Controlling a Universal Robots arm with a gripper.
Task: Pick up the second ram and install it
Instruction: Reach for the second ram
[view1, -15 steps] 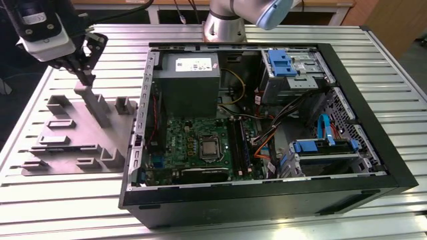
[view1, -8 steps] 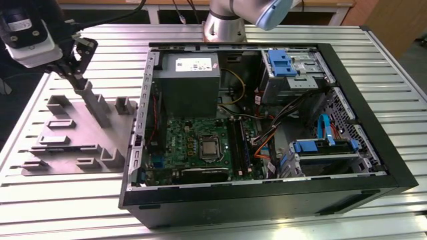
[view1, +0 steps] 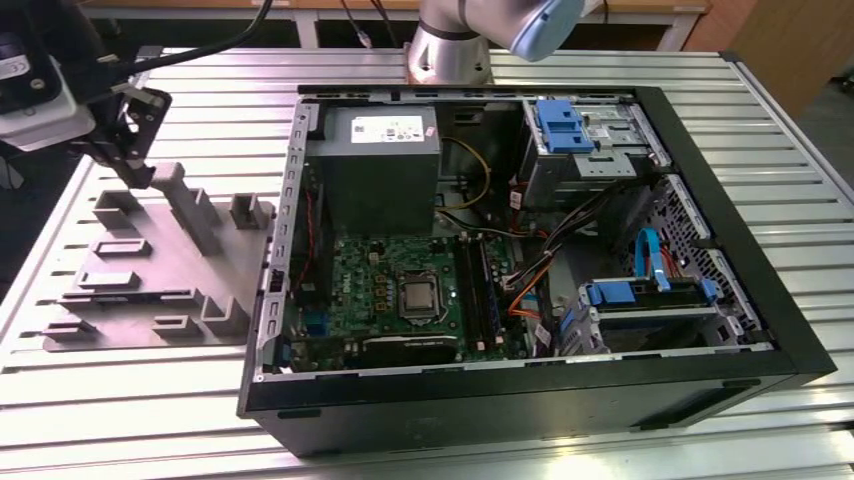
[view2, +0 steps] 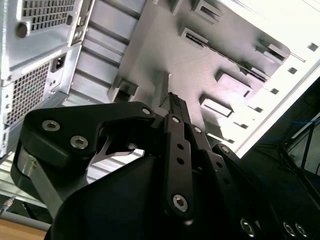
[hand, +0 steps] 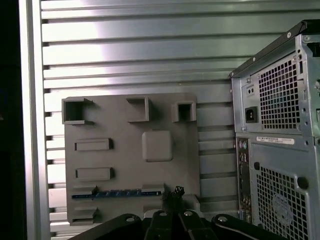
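One second ram (hand: 117, 193) is seen in the first wrist view, a thin blue-green stick lying flat in a long holder on the grey fixture plate (hand: 125, 165), held between two end blocks. It is not gripped. One hand (hand: 172, 194) is seen with its fingers drawn together and nothing between them. Its tip appears just beside one end of that holder. In the exterior view the hand (view1: 134, 170) is held above the fixture plate (view1: 147, 270), at the exterior view's left of the computer case (view1: 534, 400). In the second wrist view the hand (view2: 171, 100) is pointed down at the same plate.

On the plate three open box pockets, two flat rectangular blocks and one tall post with a rounded square top (hand: 157, 145) can be counted. One case lies open on the ribbed metal worktop (view1: 801, 200), and one green motherboard (view1: 374, 270) with one processor (view1: 420, 295) is exposed inside. Two blue brackets are seen in the drive bays.
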